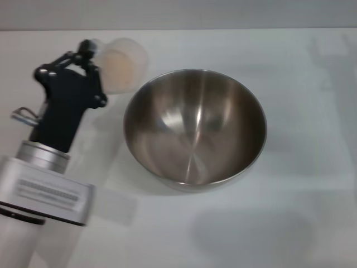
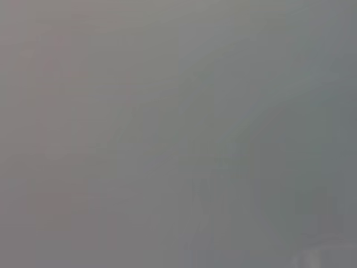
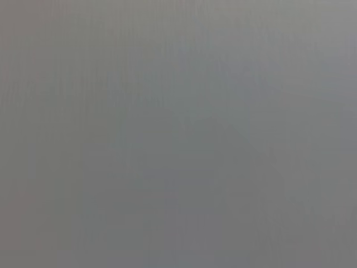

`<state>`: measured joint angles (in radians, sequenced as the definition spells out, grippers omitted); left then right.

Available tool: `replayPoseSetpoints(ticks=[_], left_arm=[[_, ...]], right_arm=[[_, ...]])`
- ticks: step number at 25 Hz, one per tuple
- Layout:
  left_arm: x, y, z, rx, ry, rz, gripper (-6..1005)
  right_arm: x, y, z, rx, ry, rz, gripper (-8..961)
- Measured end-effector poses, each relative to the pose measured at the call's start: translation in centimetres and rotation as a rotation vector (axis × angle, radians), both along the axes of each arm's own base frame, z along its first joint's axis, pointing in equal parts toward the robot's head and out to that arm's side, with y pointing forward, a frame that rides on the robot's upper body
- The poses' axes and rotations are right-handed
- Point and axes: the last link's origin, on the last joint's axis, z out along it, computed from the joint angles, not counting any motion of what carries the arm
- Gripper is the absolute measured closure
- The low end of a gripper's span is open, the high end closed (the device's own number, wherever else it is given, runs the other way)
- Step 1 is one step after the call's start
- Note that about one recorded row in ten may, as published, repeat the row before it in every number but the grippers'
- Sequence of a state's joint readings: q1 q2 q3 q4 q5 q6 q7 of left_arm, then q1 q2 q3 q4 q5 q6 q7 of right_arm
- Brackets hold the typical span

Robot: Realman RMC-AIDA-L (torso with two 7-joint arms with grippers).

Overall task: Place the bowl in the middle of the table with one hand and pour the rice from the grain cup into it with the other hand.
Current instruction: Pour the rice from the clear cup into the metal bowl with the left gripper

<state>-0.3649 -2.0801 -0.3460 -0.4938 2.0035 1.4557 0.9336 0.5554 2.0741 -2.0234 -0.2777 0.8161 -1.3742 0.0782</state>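
- The left gripper (image 1: 92, 58) is clasping the grain cup (image 1: 120, 64) at the table's (image 1: 290, 223) far left, its fingers shut on a thin part of the tilted cup.
- Pale rice (image 1: 118, 67) is showing through the cup's frosted wall.
- The steel bowl (image 1: 195, 128) is sitting empty mid-table, just beside the cup.
- Both wrist views are showing only blank grey.

Both wrist views gave only flat grey, nothing to make out. From the head view, the left gripper (image 1: 92, 58) covered the near side of the grain cup (image 1: 120, 64), so whether its jaws pinched the cup could not be told. The rice (image 1: 120, 68) showed only as a beige blur beyond the jaws. The left arm ran off the bottom edge.
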Motion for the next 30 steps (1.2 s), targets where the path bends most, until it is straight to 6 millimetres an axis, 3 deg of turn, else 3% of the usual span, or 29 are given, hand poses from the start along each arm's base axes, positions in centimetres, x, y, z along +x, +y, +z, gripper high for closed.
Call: replayPoseSetpoints(ticks=[9,23,30], left_arm=[[2.0,-0.5,-1.8,0.130,0.409,-0.133,973],[2.2,-1.4,-3.2,0.423,0.993,-0.255,974],[2.5,-1.8,-3.4,0.548,1.157,-0.335,975]], right_arm=[[-0.1,0.2,0.1,0.000,-0.006,0.002,143],[-0.5,0.5,-0.1,-0.010,-0.021,0.016,143],[-0.7,0.6,-0.1,-0.011,-0.024,0.020,143]])
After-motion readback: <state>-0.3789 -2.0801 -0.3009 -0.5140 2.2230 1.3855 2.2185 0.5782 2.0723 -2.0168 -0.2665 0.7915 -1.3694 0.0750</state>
